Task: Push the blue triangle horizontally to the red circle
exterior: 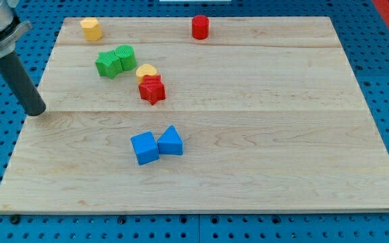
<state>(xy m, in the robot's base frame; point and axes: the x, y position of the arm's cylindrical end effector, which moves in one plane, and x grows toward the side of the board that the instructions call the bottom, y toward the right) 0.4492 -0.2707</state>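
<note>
The blue triangle (171, 141) lies on the wooden board (269, 135) below the middle, touching a blue cube (144, 148) on its left. The red circle (200, 27) stands near the view's top edge, a little right of the triangle's column. My tip (36, 112) rests at the board's left edge, far to the left of and slightly above the blue triangle, with nothing touching it.
A red star (152, 89) sits above the blue pair with a yellow heart (146, 71) touching its top. Two green blocks (108, 65) (125, 56) stand together upper left. A yellow block (91, 29) is at the top left corner.
</note>
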